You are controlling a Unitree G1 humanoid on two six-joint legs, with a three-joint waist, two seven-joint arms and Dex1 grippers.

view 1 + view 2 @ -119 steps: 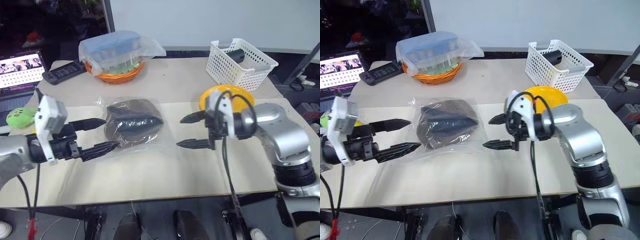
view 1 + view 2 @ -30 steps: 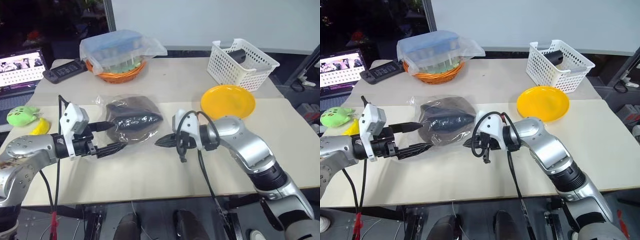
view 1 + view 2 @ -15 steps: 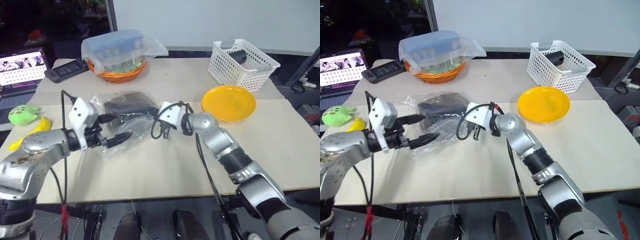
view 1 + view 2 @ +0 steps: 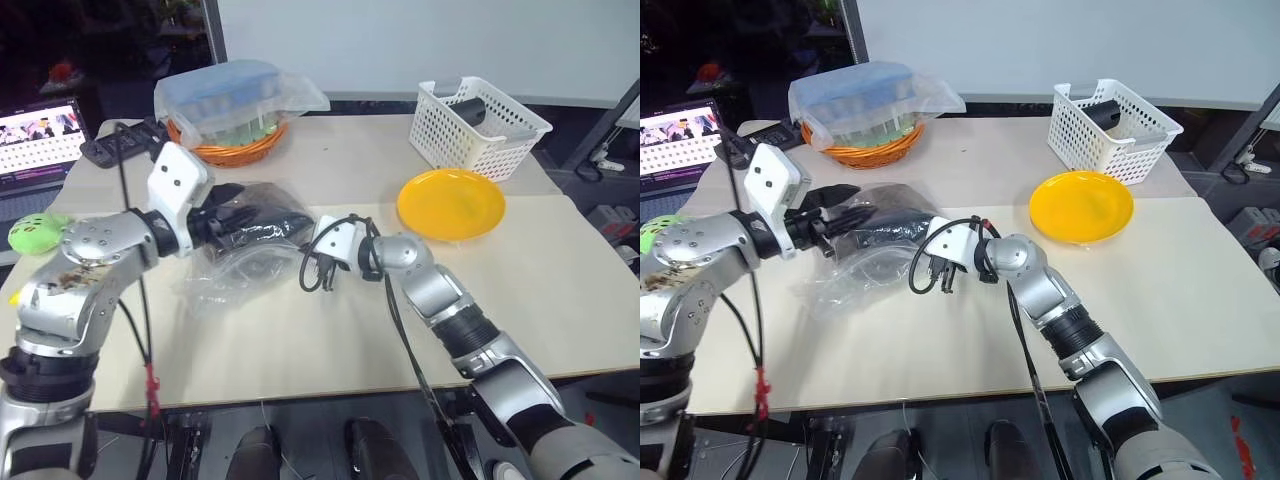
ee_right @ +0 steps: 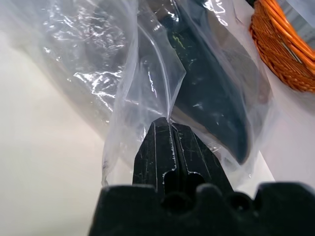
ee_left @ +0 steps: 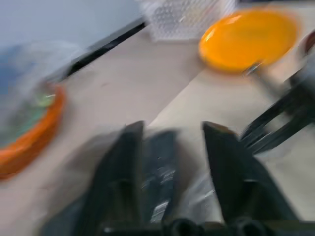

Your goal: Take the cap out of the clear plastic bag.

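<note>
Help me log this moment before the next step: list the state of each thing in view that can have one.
cap: inside the bag, below the left tool.
clear plastic bag: crumpled, partly lifted off the table.
right tool: shut on a fold of the bag.
left tool: above the bagged cap; partly open.
yellow disc: flat on the table, bare.
white basket: upright, holding a dark object.

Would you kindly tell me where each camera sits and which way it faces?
Eye views: on the head, looking forward and down at the clear plastic bag holding the soft brown cap; both arms show.
Left wrist view: looks along the left gripper towards the round yellow plastic disc.
Right wrist view: looks along the right gripper, shut on bag film.
Shared: bag, cap and orange basket.
</note>
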